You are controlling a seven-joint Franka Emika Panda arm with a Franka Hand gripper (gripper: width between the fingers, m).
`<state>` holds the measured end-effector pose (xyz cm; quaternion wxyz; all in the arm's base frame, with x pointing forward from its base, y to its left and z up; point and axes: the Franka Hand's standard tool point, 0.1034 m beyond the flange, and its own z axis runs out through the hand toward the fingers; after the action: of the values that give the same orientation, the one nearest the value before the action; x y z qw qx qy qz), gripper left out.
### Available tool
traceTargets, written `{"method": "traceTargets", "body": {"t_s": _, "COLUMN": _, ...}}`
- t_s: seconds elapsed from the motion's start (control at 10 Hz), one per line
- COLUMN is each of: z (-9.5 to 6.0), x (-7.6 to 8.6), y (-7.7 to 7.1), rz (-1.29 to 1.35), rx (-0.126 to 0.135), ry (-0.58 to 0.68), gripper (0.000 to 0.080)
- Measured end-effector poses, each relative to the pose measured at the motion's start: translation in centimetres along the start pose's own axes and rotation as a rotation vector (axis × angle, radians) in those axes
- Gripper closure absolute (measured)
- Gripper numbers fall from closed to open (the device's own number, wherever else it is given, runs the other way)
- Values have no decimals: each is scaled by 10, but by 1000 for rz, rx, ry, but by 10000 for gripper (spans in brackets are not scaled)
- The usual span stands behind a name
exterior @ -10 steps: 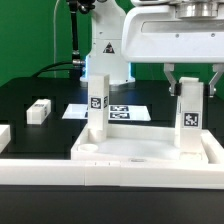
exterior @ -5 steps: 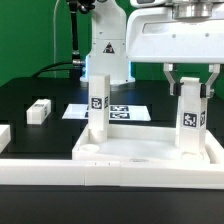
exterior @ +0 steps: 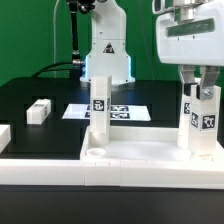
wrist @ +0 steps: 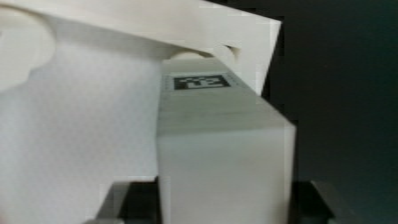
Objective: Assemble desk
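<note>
The white rimmed desk panel (exterior: 140, 152) lies at the front of the black table. Three white tagged legs stand upright on it. One leg (exterior: 98, 106) stands at the panel's corner on the exterior view's left. Another leg (exterior: 204, 120) stands at the corner on the exterior view's right. My gripper (exterior: 203, 90) comes down from above and is shut on the top of that right leg. In the wrist view the held leg (wrist: 222, 130) fills the space between the dark fingers of the gripper (wrist: 222, 205), with the panel (wrist: 71, 100) beneath it.
A loose leg (exterior: 39, 110) lies on the table on the exterior view's left, and another white piece (exterior: 4, 136) shows at the left edge. The marker board (exterior: 128, 112) lies behind the panel. A long white rail (exterior: 100, 176) runs along the front. The robot base (exterior: 105, 45) stands at the back.
My gripper and the held leg have shifted toward the exterior view's right. The panel and its other legs have shifted slightly right as well.
</note>
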<state>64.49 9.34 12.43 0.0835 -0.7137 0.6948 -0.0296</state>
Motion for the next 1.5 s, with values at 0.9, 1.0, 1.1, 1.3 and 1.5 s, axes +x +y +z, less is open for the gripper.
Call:
{"method": "traceTargets", "body": {"t_s": 0.9, "z": 2, "x": -8, "y": -1, "rz": -266, "rx": 2, "ry": 0, "gripper": 155}}
{"method": "traceTargets", "body": {"t_s": 1.0, "z": 6, "x": -15, "y": 1, "rz": -335, "rx": 1, "ry": -2, "gripper": 155}}
{"method": "traceTargets", "body": {"t_s": 1.1, "z": 7, "x": -18, "y": 3, "rz": -394, "rx": 6, "ry": 9, "gripper": 151}}
{"method": "traceTargets", "body": {"t_s": 1.3, "z": 7, "x": -13, "y": 2, "rz": -524, "rx": 4, "ry": 14, "gripper": 150}}
{"method": "traceTargets", "body": {"t_s": 1.5, "z": 6, "x": -15, "y": -1, "rz": -824, "rx": -29, "ry": 62, "gripper": 150}}
